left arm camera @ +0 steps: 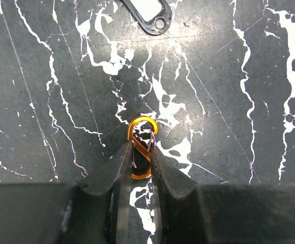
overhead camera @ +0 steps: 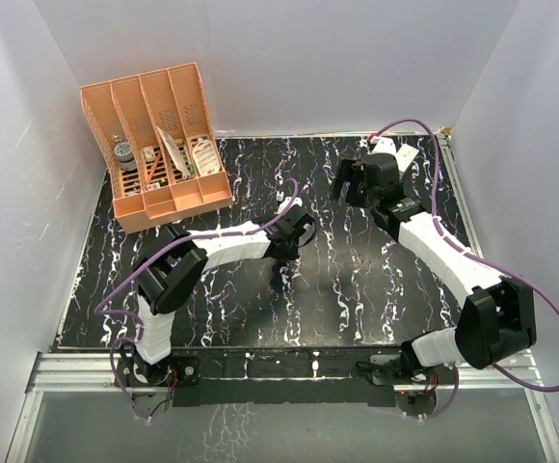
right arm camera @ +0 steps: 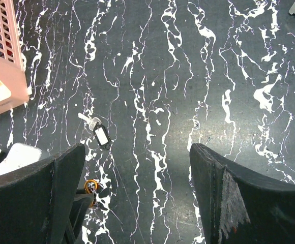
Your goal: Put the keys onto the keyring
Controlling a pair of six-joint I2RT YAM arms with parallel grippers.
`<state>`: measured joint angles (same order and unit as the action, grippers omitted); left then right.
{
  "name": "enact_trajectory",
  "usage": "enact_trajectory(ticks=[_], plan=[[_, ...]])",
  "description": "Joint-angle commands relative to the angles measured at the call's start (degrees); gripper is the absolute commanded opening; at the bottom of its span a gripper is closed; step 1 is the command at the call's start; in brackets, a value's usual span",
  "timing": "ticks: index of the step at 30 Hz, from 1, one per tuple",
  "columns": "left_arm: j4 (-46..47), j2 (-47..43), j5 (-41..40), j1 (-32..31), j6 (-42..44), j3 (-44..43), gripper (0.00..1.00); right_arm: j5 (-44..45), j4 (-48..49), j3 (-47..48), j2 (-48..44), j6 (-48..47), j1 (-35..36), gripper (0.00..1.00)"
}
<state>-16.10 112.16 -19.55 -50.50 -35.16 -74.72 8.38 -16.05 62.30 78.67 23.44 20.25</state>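
The keyring point(left arm camera: 143, 120) is a small orange S-shaped clip lying on the black marbled table. My left gripper point(left arm camera: 140, 148) is shut on its lower half, fingers pressing both sides, the upper loop sticking out. It also shows in the right wrist view point(right arm camera: 90, 185), held by the left fingertips point(right arm camera: 79, 203). The keys point(right arm camera: 93, 126), a silvery key on a black tag with a white label, lie on the table just beyond the keyring; the tag point(left arm camera: 150, 14) shows in the left wrist view. My right gripper point(right arm camera: 137, 148) is wide open and empty, high above the table.
A large orange slotted organizer point(overhead camera: 154, 145) stands at the back left, its corner in the right wrist view point(right arm camera: 0, 61). A white box with a red mark point(overhead camera: 401, 152) lies at the back right. In the top view my left gripper point(overhead camera: 281, 270) is mid-table and my right gripper point(overhead camera: 345, 183) behind it.
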Motion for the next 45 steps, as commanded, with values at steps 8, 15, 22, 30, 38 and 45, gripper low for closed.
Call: enact_trajectory(ticks=[8,15,22,30,38,45], plan=[[-3.15,-5.84,-4.01,-0.28,1.09,-0.77,0.05,-0.29,2.87,-0.26,-2.56,-0.61,-0.31,0.83],[-3.74,-5.87,-4.44,-0.30,0.98,-0.96,0.05,0.04,2.72,-0.59,-2.64,-0.71,-0.30,0.83],[-3.52,-7.44,-5.21,-0.30,2.33,-1.45,0.28,-0.84,-0.52,-0.22,-0.54,-1.22,-0.31,0.83],[-3.84,-12.30,-7.81,0.86,5.71,-3.13,0.77,-5.02,-4.78,-4.16,-0.64,0.82,-0.23,0.82],[0.56,-21.56,-0.57,7.50,6.05,2.56,0.98,-4.21,-7.30,-7.18,-0.79,2.95,2.47,0.81],[0.54,-24.97,0.46,10.18,6.09,5.25,0.99,-3.62,-7.73,-8.46,2.04,3.92,5.62,0.81]])
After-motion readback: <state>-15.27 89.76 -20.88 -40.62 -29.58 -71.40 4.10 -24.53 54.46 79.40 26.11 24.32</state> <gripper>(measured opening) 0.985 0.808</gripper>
